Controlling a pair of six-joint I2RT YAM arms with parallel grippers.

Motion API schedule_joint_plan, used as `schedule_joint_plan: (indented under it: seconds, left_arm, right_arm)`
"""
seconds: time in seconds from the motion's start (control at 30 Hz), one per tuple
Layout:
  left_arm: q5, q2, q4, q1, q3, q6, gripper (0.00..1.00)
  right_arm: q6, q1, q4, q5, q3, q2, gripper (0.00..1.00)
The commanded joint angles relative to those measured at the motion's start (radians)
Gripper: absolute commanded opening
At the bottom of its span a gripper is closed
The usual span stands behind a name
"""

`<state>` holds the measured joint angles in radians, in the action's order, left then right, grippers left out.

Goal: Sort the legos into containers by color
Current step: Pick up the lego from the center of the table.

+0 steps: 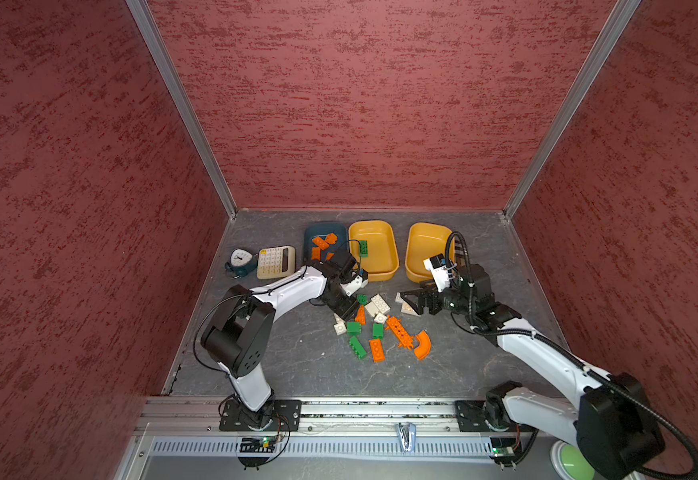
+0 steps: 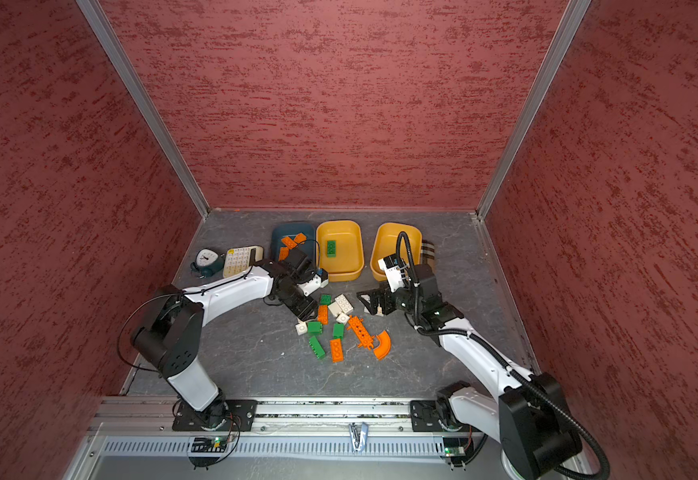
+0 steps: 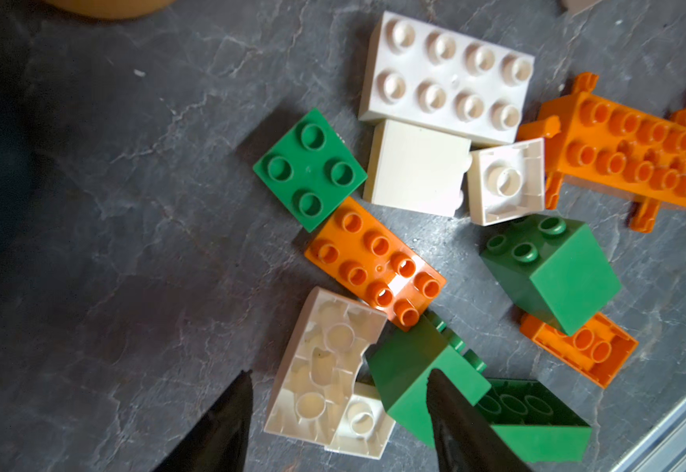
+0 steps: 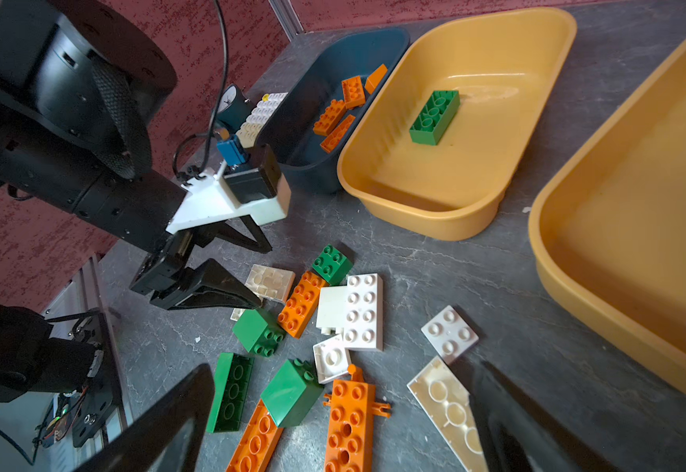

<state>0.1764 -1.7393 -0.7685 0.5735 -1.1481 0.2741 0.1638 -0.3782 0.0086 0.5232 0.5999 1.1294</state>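
Now, left end effector (image 3: 340, 374) half-open astride cream brick (image 3: 321, 359) — right end effector (image 4: 341, 367) wide.

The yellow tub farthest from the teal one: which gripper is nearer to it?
Right. The right gripper hangs just in front of that yellow tub; the left gripper is beyond the loose bricks, nearer the teal tub.

At the back of the table (image 1: 289, 365), the left container (image 1: 310, 235), middle container (image 1: 380, 259) and right container (image 1: 422, 245) are lined up. Several legos (image 1: 320, 242) are held in the left, one lego (image 1: 363, 248) in the middle. A calculator (image 1: 276, 262) and clock (image 1: 239, 261) are set further left; loose legos (image 1: 380, 304) are scattered in front.
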Motion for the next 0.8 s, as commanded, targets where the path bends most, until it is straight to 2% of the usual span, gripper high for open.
schedule_joint_plan:
  seconds: [0.0,0.4,0.67,0.77]
  left_arm:
    - [-0.045,-0.040,0.006,0.005,-0.017,0.030,0.67]
    - [-0.070,-0.093,-0.001,0.024,-0.022,0.050,0.60]
    - [-0.099,-0.101,-0.007,0.025,-0.035,0.049,0.39]
    - [-0.106,-0.093,-0.016,0.025,-0.042,0.045,0.36]
  right_arm:
    - [-0.016,-0.007,0.005,0.013,-0.013,-0.016,0.99]
    - [-0.012,-0.007,0.020,0.012,-0.029,-0.019,0.99]
    - [-0.012,-0.007,0.028,0.009,-0.037,-0.023,0.99]
    - [-0.014,-0.007,0.024,0.005,-0.038,-0.026,0.99]
